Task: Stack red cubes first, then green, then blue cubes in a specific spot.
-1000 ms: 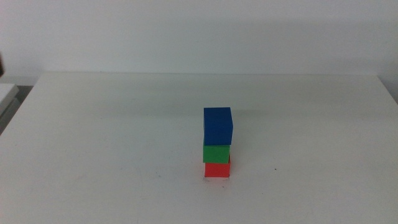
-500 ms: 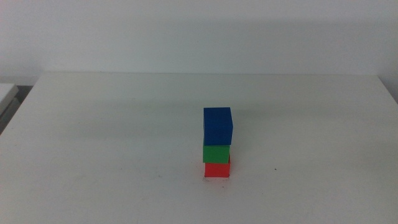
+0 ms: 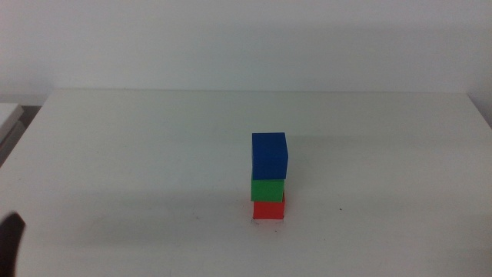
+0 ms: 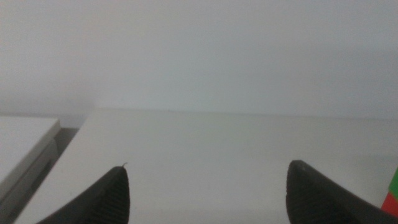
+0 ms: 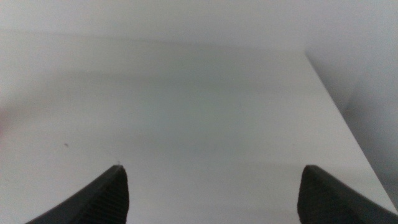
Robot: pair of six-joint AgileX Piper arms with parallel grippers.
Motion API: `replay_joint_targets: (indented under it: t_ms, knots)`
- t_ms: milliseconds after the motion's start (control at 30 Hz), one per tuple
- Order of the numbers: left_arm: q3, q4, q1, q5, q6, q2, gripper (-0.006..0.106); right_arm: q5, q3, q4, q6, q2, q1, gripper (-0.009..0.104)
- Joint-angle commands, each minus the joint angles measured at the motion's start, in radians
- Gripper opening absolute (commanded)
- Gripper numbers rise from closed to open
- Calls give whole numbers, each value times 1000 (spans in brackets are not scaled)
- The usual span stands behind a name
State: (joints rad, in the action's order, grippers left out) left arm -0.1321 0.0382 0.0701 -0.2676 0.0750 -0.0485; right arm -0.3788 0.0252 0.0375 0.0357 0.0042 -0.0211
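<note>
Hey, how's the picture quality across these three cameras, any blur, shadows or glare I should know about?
Middle view: sharp and evenly lit, no glare; the blue cube, green cube and red cube cast only a faint shadow on the table. Left wrist view: soft and hazy, the left gripper blurred, open. Right wrist view: equally soft, the right gripper open over bare white.

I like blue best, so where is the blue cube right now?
In the middle view, the small matte deep-blue cube sits atop the mid-green cube, just right of the white table's centre.
</note>
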Motion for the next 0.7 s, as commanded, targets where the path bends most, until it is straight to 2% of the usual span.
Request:
replay_joint_targets:
  t_ms: [0,100,633,667]
  knots:
    - [56,13,-3,25,2,49,82,36,-25,15,4,-4,19,93]
    - [102,14,-4,46,2,49,82,82,-25,0,4,-4,24,93]
    - [132,14,-22,81,2,49,82,62,-25,0,3,-4,24,93]
    - [132,-12,-22,81,2,49,82,62,-25,0,3,-4,24,93]
